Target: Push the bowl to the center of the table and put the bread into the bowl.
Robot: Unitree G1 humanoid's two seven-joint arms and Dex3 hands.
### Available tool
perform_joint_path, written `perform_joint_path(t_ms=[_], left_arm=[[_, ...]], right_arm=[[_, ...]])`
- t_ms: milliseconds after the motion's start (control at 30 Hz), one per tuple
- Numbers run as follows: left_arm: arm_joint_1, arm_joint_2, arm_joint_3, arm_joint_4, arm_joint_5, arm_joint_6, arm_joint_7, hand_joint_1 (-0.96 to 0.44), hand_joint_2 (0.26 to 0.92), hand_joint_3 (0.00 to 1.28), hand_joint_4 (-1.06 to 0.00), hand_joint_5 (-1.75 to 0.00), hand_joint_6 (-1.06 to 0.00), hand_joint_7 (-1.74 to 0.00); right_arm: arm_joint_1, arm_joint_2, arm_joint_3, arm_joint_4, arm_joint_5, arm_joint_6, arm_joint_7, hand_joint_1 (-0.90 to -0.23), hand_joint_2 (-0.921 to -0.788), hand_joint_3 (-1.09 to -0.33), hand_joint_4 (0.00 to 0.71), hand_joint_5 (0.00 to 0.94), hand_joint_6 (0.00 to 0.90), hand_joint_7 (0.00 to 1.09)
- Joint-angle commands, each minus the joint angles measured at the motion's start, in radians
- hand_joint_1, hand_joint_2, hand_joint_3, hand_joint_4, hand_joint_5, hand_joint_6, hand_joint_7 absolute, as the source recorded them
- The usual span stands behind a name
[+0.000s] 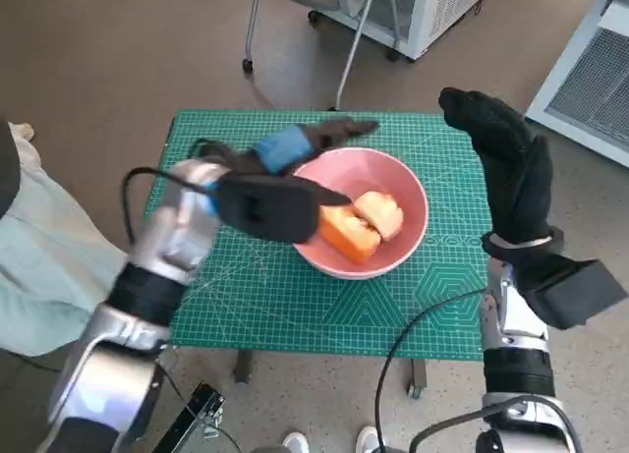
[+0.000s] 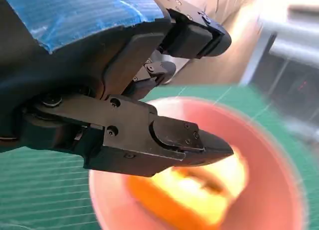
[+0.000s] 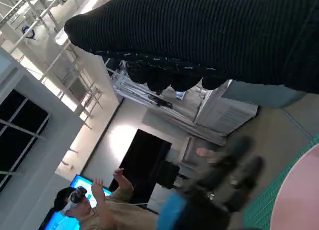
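The pink bowl (image 1: 408, 239) is sitting pretty much in the middle of the green cutting mat (image 1: 256, 296) that covers the small table, and the bread (image 1: 362, 223) is already inside it, two chunky pieces lying side by side, one with an orange crust and one paler. The left hand (image 1: 295, 168) hangs over the bowl's left rim with its blue-taped back up; its fingers are spread apart and there's nothing in them, one black finger (image 1: 324, 193) pointing in over the bread and others reaching past the far rim. In the left wrist view you can see the same thing up close: black fingers (image 2: 192, 140) apart above the bowl (image 2: 279, 180), bread (image 2: 199, 190) blurry underneath, not touching as far as I can tell. The right hand (image 1: 501, 163) in the knitted glove is raised upright off to the right of the bowl, well clear of it, holding nothing, fingers seem loosely straight. The right wrist view is mostly glove (image 3: 209, 35), plus a person (image 3: 94, 210) in the background with a hand up near a blue screen (image 3: 82, 187). A metal chair frame (image 1: 349, 40) stands on the floor beyond the table.
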Motion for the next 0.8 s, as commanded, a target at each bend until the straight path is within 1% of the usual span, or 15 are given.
perform_joint_path(t_ms=[33,100,167,200,267,300,333,400,500,600,667,767,800], left_arm=[[0.078,0.018,0.091,-0.044,-0.100,-0.064,0.049,-0.19,0.920,0.04,-0.17,-0.03,-0.36,-0.12],[0.109,0.016,0.131,-0.051,-0.138,-0.116,0.090,-0.18,0.921,0.04,-0.22,-0.04,-0.39,-0.13],[0.139,0.006,0.171,-0.053,-0.177,-0.182,0.139,-0.17,0.921,0.04,-0.29,-0.04,-0.44,-0.14],[0.149,0.001,0.186,-0.052,-0.193,-0.209,0.159,-0.16,0.920,0.04,-0.32,-0.04,-0.46,-0.14],[0.174,-0.014,0.215,-0.052,-0.221,-0.273,0.204,-0.13,0.920,0.04,-0.39,-0.05,-0.50,-0.15],[0.192,-0.025,0.229,-0.056,-0.230,-0.313,0.240,-0.13,0.920,0.04,-0.40,-0.05,-0.50,-0.15],[0.205,-0.032,0.238,-0.058,-0.235,-0.342,0.265,-0.12,0.919,0.04,-0.44,-0.07,-0.52,-0.16],[0.232,-0.049,0.254,-0.066,-0.240,-0.394,0.317,-0.10,0.919,0.04,-0.49,-0.09,-0.54,-0.17],[0.269,-0.072,0.274,-0.086,-0.245,-0.443,0.381,-0.08,0.920,0.04,-0.53,-0.10,-0.55,-0.18],[0.304,-0.090,0.287,-0.118,-0.248,-0.461,0.426,-0.07,0.920,0.05,-0.56,-0.11,-0.55,-0.20],[0.335,-0.101,0.294,-0.156,-0.247,-0.460,0.451,-0.04,0.911,0.10,-0.56,-0.11,-0.46,-0.34],[0.366,-0.111,0.298,-0.193,-0.236,-0.459,0.479,-0.02,0.917,0.11,-0.57,-0.12,-0.39,-0.46],[0.373,-0.112,0.297,-0.201,-0.231,-0.456,0.486,-0.02,0.918,0.11,-0.57,-0.12,-0.38,-0.48]], right_arm=[[-0.001,-0.002,0.004,-0.020,-0.001,0.026,-0.011,-0.413,-0.864,-0.683,0.474,0.058,0.162,0.87],[-0.005,-0.002,0.005,-0.029,0.002,0.031,-0.012,-0.415,-0.866,-0.679,0.472,0.058,0.161,0.87],[-0.011,-0.001,0.005,-0.036,0.006,0.034,-0.011,-0.420,-0.876,-0.660,0.464,0.056,0.160,0.87],[-0.014,-0.001,0.005,-0.037,0.008,0.035,-0.011,-0.421,-0.878,-0.655,0.463,0.055,0.159,0.87],[-0.021,0.001,0.004,-0.037,0.009,0.035,-0.011,-0.428,-0.897,-0.619,0.458,0.056,0.160,0.87],[-0.028,0.003,0.003,-0.034,0.010,0.033,-0.012,-0.430,-0.901,-0.609,0.457,0.056,0.161,0.87],[-0.032,0.003,0.003,-0.032,0.010,0.031,-0.012,-0.436,-0.908,-0.593,0.455,0.056,0.161,0.87],[-0.042,0.006,0.001,-0.026,0.012,0.028,-0.012,-0.444,-0.916,-0.573,0.454,0.057,0.161,0.86],[-0.056,0.012,0.000,-0.021,0.015,0.029,-0.015,-0.450,-0.919,-0.561,0.453,0.058,0.162,0.86],[-0.067,0.018,-0.001,-0.016,0.016,0.029,-0.018,-0.454,-0.920,-0.545,0.451,0.057,0.168,0.85],[-0.075,0.025,-0.001,-0.015,0.016,0.029,-0.021,-0.455,-0.921,-0.535,0.446,0.054,0.172,0.84],[-0.082,0.032,0.001,-0.018,0.014,0.031,-0.025,-0.457,-0.921,-0.523,0.445,0.053,0.182,0.83],[-0.083,0.034,0.002,-0.020,0.012,0.031,-0.028,-0.457,-0.921,-0.522,0.445,0.052,0.183,0.83]])
